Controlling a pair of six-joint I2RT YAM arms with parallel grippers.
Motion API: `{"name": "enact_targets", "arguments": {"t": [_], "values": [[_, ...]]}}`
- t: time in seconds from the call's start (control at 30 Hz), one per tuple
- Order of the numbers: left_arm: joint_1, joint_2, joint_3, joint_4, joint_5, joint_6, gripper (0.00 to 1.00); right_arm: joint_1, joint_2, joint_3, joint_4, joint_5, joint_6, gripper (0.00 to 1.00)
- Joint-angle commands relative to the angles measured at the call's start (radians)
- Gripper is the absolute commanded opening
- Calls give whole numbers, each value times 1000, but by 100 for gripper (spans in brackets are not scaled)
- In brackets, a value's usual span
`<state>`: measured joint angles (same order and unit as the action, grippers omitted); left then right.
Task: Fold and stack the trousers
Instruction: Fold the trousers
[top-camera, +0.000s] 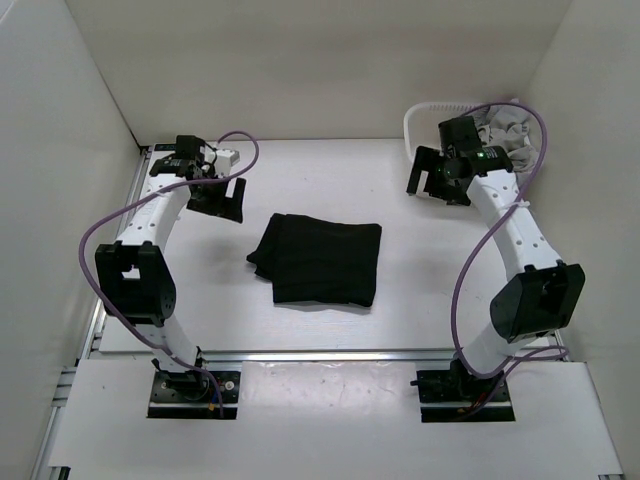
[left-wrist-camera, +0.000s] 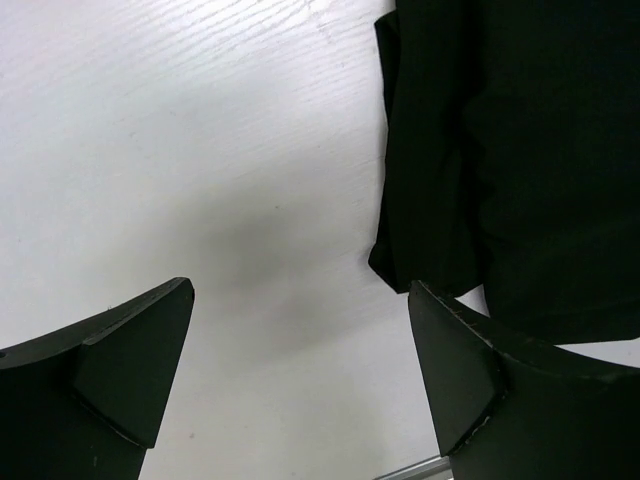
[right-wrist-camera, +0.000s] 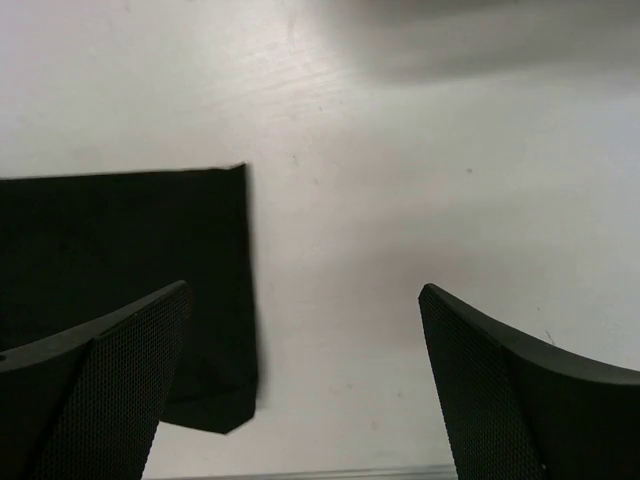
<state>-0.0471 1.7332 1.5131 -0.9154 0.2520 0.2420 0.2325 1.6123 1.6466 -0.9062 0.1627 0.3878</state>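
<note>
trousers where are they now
In the top view the trousers lie folded at the centre of the table, closer to the left gripper than the right gripper.

A white table with a faint wood grain fills the middle of the top view. The same pale surface shows in both wrist views, with a soft grey shadow across part of it. In the far right corner stands a white basket, its ribbed rim curving at the back, and crumpled light grey garments show above that rim. Plain white walls close the table on the left, far and right sides. An aluminium rail runs along the near edge, and a flat white board lies just in front of it
</note>
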Motion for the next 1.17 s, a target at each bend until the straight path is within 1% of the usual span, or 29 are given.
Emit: {"name": "enact_targets", "arguments": {"t": [0.0,0.17,0.33,0.5,1.13], "values": [[3,-11,15,-37,-46,-9,100,8,-20,10,-97,38,-67,99],[12,-34,-7,-37,-98,-9,100,-24,-61,-31,-97,49,-76,99],[44,-78,-47,-28,-99,-9,100,-120,-149,-80,-77,34,-110,99],[64,-98,-82,-19,-99,-9,100,-182,-180,-113,-77,5,-136,99],[64,-146,-122,-19,-108,-9,100,-182,-248,-182,-43,-6,-145,99]]}}
